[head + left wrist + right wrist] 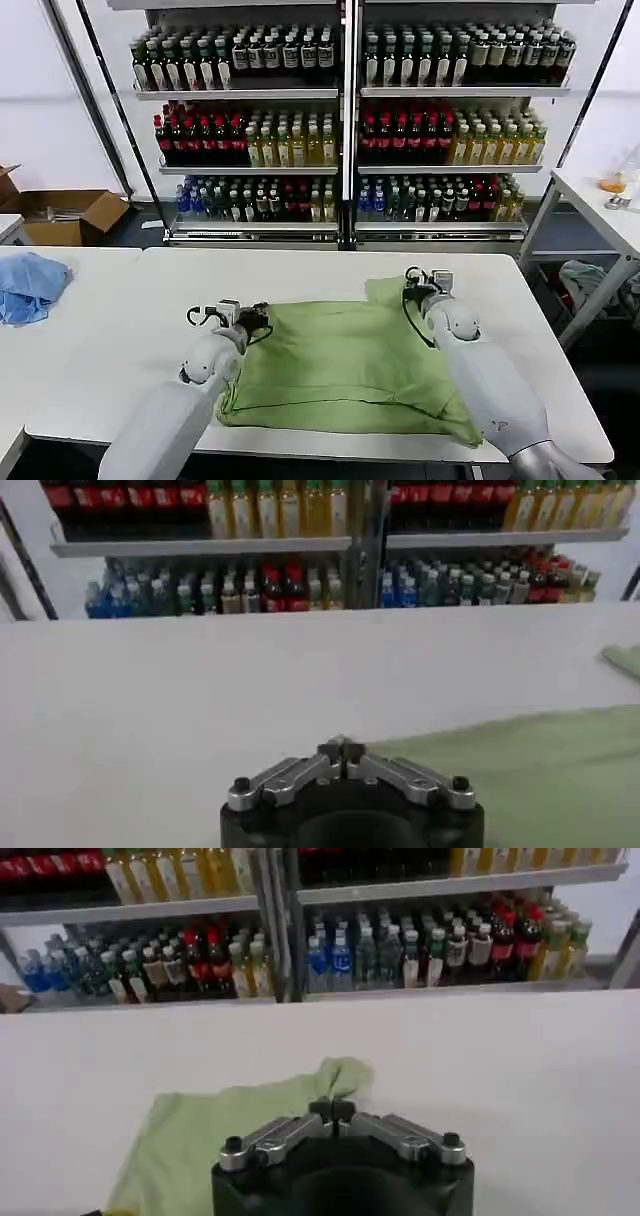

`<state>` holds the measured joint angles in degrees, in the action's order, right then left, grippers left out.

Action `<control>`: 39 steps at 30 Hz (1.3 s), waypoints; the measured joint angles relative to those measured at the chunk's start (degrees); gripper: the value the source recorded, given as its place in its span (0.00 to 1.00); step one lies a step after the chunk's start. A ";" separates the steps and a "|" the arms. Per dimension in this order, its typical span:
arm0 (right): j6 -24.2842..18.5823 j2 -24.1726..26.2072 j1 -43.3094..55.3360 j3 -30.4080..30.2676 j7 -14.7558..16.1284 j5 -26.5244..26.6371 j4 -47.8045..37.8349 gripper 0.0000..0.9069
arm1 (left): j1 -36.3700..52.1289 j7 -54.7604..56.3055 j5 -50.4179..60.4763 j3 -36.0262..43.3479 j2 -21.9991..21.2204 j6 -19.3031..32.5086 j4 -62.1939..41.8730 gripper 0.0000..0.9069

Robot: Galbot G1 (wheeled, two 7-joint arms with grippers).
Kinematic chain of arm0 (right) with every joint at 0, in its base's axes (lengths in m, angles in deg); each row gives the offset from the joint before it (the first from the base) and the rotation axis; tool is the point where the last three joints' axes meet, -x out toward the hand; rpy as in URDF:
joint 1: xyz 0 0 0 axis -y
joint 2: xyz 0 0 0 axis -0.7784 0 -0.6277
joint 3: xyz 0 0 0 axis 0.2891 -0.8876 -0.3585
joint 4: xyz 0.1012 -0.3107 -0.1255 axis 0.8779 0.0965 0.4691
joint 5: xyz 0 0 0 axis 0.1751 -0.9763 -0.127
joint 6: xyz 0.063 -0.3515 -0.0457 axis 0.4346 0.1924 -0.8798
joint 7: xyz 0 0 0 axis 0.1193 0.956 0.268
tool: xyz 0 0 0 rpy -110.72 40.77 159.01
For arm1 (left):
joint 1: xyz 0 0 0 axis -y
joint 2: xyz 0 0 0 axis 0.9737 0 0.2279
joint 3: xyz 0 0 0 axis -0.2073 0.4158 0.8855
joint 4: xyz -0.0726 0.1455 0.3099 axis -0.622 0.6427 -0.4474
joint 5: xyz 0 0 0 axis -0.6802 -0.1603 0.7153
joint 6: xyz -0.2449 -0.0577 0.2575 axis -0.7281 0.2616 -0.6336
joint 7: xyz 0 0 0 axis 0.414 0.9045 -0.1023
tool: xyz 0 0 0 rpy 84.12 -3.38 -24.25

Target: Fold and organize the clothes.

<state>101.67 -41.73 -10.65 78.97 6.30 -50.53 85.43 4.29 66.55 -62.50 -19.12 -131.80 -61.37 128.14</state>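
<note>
The clothes are one light green shirt (345, 365) lying flat on the white table (120, 330), with a sleeve sticking out at its far right corner. My left gripper (250, 317) sits at the shirt's far left corner. In the left wrist view its jaws (341, 746) are shut where the green edge (530, 770) meets the fingertips. My right gripper (419, 286) rests at the far right corner by the sleeve. In the right wrist view it (343, 1110) is shut, and the green cloth (200, 1138) puckers into a crease just past the tips.
A light blue cloth (30, 285) lies at the table's left end. Shelves of bottles (340, 130) stand behind the table, a cardboard box (70, 215) on the floor at left. A second table (610, 215) and a grey-green heap (590, 280) are at right.
</note>
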 measured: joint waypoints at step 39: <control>2.44 11.59 -38.63 21.00 -3.89 5.87 47.62 0.00 | -21.30 -2.66 -4.85 -10.63 11.90 -0.97 27.89 0.04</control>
<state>104.11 -30.14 -49.29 99.97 2.42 -44.66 133.05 -17.01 63.89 -67.36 -29.76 -119.90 -62.34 156.04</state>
